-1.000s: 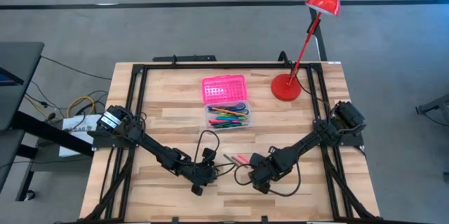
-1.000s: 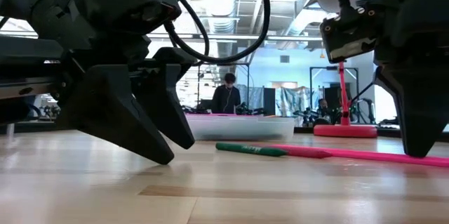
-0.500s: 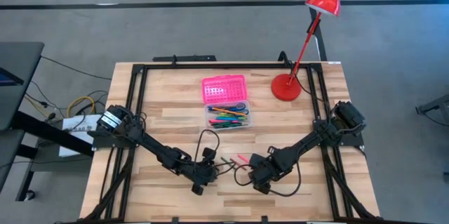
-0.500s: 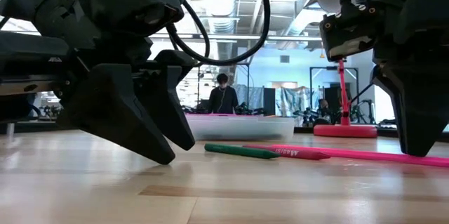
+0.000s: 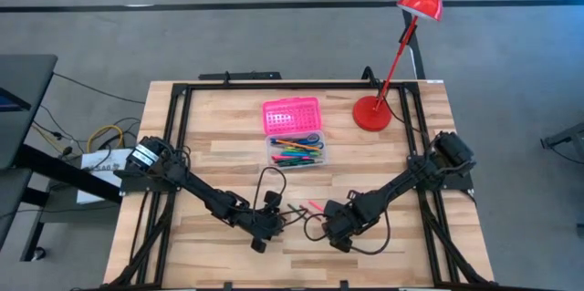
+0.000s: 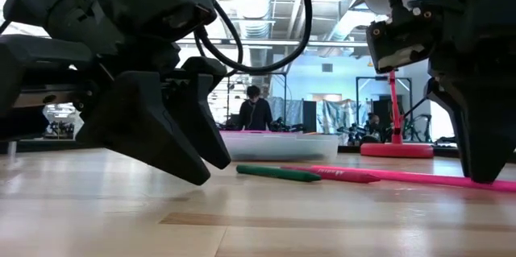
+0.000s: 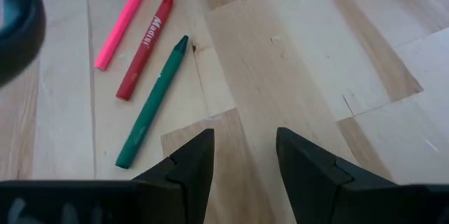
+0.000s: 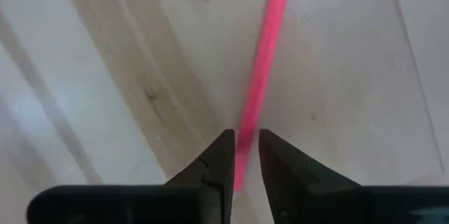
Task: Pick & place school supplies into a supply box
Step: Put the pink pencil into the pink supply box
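We've got the right end effector [image 8: 240, 155] straddling the long thin pink pencil [image 8: 263, 62] flat on the wooden desk [image 5: 228, 150], fingers parted but not clenched, while the left end effector [image 7: 244, 155] waits released beside the green crayon [image 7: 152, 103].

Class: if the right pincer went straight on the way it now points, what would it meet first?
Probably the pink pencil: it lies on the table right ahead of the right pincer, running on from the gap between its narrowly open jaws.
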`<action>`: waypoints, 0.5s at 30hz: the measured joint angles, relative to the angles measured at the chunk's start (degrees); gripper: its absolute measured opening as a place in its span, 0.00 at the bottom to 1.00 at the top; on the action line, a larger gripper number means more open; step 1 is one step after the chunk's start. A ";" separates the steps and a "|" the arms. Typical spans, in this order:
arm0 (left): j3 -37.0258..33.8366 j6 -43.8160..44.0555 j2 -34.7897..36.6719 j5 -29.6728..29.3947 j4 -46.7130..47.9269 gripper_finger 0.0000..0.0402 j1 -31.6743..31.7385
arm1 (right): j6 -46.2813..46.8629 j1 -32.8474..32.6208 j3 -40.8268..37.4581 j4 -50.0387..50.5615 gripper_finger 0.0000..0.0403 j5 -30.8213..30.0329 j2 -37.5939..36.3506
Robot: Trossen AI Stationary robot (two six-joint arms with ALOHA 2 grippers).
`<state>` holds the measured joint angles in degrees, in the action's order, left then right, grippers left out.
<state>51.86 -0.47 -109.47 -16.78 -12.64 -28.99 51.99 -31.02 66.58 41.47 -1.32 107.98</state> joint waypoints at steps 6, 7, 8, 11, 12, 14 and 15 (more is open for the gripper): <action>0.00 0.17 0.00 1.06 -0.05 0.38 0.00 | 0.00 0.05 -0.13 0.32 0.15 0.46 0.12; 0.00 0.38 0.00 1.41 -0.06 0.38 0.00 | 0.02 0.06 -0.11 0.27 0.15 0.46 0.12; 0.00 0.58 0.00 1.55 -0.05 0.38 0.00 | 0.02 0.06 -0.10 0.30 0.15 0.46 0.12; 0.00 0.94 0.00 1.57 -0.05 0.38 -0.11 | 0.02 0.05 -0.12 0.41 0.15 0.49 0.12; 0.00 1.00 0.00 1.55 -0.05 0.38 -0.25 | 0.02 0.06 -0.13 0.40 0.15 0.50 0.12; 0.00 1.12 0.00 1.60 -0.05 0.38 -0.55 | 0.34 0.04 -0.13 0.46 0.15 0.48 0.12; 0.00 1.18 0.00 1.57 -0.05 0.38 -0.75 | 0.56 0.06 -0.16 0.49 0.15 0.48 0.12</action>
<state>51.86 0.71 -109.47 -15.20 -12.69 -29.75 52.55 -30.96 66.42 41.95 -0.84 108.09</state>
